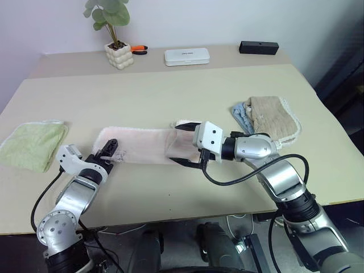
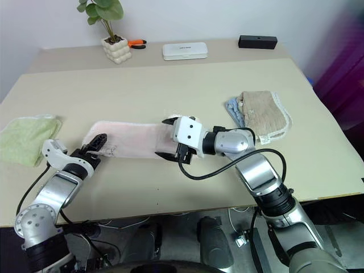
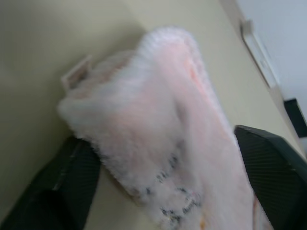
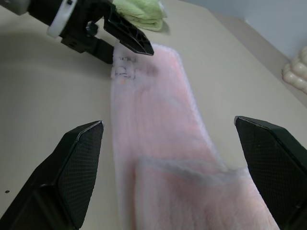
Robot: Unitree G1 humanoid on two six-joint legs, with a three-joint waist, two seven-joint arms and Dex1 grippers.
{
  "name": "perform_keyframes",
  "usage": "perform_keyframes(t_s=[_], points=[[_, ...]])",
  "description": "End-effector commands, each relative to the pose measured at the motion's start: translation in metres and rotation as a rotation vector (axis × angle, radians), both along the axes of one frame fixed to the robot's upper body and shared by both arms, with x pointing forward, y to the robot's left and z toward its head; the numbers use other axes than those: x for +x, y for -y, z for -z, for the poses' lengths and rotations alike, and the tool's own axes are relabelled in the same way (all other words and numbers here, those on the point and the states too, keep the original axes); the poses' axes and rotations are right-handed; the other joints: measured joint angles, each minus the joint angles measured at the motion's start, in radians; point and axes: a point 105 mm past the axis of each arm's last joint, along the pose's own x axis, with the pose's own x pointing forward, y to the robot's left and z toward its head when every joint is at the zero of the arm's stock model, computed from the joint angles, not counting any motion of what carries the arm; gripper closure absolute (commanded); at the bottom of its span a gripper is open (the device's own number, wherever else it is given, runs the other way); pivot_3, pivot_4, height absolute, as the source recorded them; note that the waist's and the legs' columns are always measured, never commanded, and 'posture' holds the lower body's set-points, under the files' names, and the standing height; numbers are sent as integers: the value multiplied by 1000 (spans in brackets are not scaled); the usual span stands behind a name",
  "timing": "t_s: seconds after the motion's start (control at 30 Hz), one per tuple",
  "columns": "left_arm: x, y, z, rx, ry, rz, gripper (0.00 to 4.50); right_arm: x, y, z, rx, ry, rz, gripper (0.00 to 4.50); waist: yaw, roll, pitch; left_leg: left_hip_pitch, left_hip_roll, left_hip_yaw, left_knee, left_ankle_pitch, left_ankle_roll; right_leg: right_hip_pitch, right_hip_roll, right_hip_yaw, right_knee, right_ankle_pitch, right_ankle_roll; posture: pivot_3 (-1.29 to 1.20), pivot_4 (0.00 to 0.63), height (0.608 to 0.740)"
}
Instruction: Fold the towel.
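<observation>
The pale pink towel (image 1: 142,147) lies on the table as a long strip, with its right end folded back over itself. At the strip's left end my left gripper (image 1: 112,151) is open, one finger on each side of the fluffy corner (image 3: 153,124) that carries a small dark embroidered mark. In the right wrist view one of its fingers (image 4: 130,34) reaches over that corner. My right gripper (image 1: 177,144) hovers open just above the folded right end (image 4: 158,143) with its fingers wide apart, holding nothing.
A light green towel (image 1: 31,145) lies at the table's left edge. Beige and blue towels (image 1: 273,116) are stacked to the right. Along the back stand a potted plant (image 1: 118,54), orange-handled pliers (image 1: 138,49), a white case (image 1: 186,56) and a black box (image 1: 259,47).
</observation>
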Motion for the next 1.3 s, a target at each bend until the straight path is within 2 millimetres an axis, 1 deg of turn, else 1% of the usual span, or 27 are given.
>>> perform_keyframes(t_s=[0.03, 0.17, 0.23, 0.33, 0.37, 0.47, 0.5, 0.53, 0.57, 0.6, 0.63, 0.67, 0.7, 0.8, 0.83, 0.9, 0.97, 1.07, 1.13, 1.3], points=[[-3, -19, 9, 9, -44, -81, 2451, -11, -7, -7, 16, 44, -32, 0, 0, 0, 0, 0, 0, 0, 0, 0, 0, 0, 0, 0, 0, 0, 0, 0, 150, 737], [-4, -25, 1, 13, -5, -102, 4453, -16, -7, -3, 18, 24, -27, 0, 2, -1, 1, -1, 0, 0, 0, 0, 0, 0, 0, 0, -1, 0, 0, 0, 150, 737], [-4, -27, -2, 18, 17, -107, 4453, -17, -7, -2, 20, 19, -22, 0, 3, -1, 1, -1, 0, 0, 0, 0, 0, 0, 0, 0, -1, 0, 0, 0, 150, 737], [-4, -33, -26, 85, 130, -91, 4453, -16, -4, -1, 22, 11, -6, 0, 2, -2, 1, -2, 0, 0, 0, 0, -1, -1, 0, 0, -2, 0, 0, 0, 150, 737], [-4, -34, -31, 99, 150, -87, 4453, -16, -4, -1, 22, 10, -3, 0, 3, -2, 1, -2, 0, 0, 0, 0, -1, -1, 0, 0, -2, 0, 0, 0, 150, 737], [-4, -34, -32, 107, 162, -83, 4453, -16, -3, -1, 21, 9, -2, 0, 5, -2, 1, -2, 0, 0, 0, 0, -1, -1, -1, 0, -2, 0, -1, 0, 150, 737], [-4, -39, -58, 268, 243, -22, 4453, -14, 1, 2, 13, 2, 13, 0, 6, -2, 1, -3, 0, 0, 0, 0, -1, -1, -1, 0, -2, 0, -1, 0, 150, 737], [-3, -37, -79, 405, 308, 47, 4453, -13, 5, 4, 7, -4, 26, 0, 5, -7, 4, -3, -1, 0, 0, 0, -1, -1, -1, 0, -2, 0, -1, 0, 150, 737], [-1, -31, -95, 520, 360, 124, 4453, -12, 8, 6, 4, -9, 37, 0, 6, -12, 4, -3, 0, -1, 0, 1, -1, -3, 0, 0, -2, 0, -1, 0, 150, 737], [1, -16, -106, 611, 411, 227, 4453, -10, 10, 7, 4, -13, 48, 0, 7, -12, 3, -5, 0, -3, -1, 1, -3, -5, 1, -2, -1, 0, -2, 0, 150, 737], [2, -7, -109, 648, 436, 288, 4453, -8, 10, 7, 6, -15, 55, 0, 9, -11, 4, -5, 1, -3, -1, 2, -3, -5, 1, -3, -2, 0, -3, 0, 150, 737], [4, 8, -112, 683, 471, 364, 4453, -7, 11, 8, 6, -16, 62, 0, 11, -8, 4, -5, 0, -1, -1, 2, -4, -4, -1, -2, -3, 0, -3, 0, 150, 737], [6, 31, -114, 727, 515, 475, 4453, -6, 12, 9, 13, -23, 73, 0, 15, -6, 3, -5, -2, 0, -1, 2, -4, -4, -3, -2, -5, 0, -3, 0, 150, 737], [5, 79, -112, 800, 594, 707, 4453, -3, 15, 12, 18, -33, 95, 0, 24, -6, 3, -5, -3, 1, -1, 2, -4, 0, -4, 0, -10, 0, -3, 0, 150, 737], [3, 93, -108, 819, 612, 782, 4453, -2, 16, 13, 14, -32, 103, 0, 24, -6, 3, -6, -3, 1, -1, 2, -4, 0, -4, 0, -12, 1, -2, 0, 150, 737], [-1, 118, -94, 886, 632, 931, 4453, 0, 19, 16, 6, -27, 122, 0, 24, -6, 3, -7, -3, 1, -2, 2, -4, 0, -4, 0, -13, 1, -1, 0, 150, 737], [-3, 131, -82, 917, 635, 1021, 4453, 1, 22, 16, 5, -22, 140, 0, 21, -6, 4, -7, -3, 1, -3, 2, -4, -1, -4, 0, -14, 1, -1, 0, 150, 737], [-5, 138, -68, 952, 633, 1112, 4453, 3, 27, 16, 9, -22, 171, 0, 21, -6, 4, -7, -2, 1, -4, 2, -4, -2, -2, 0, -14, 1, -1, 0, 150, 737], [-6, 141, -66, 943, 642, 1133, 4453, 3, 29, 17, 7, -23, 179, 0, 21, -6, 4, -7, -1, 1, -4, 2, -4, -2, -2, 0, -13, 1, -1, 0, 150, 737], [-17, 159, -63, 909, 690, 1236, 4453, 2, 32, 22, 1, -28, 193, 0, 25, -6, 4, -7, -2, 1, -4, 2, -4, -2, -2, 0, -13, 1, -1, 0, 150, 737]])
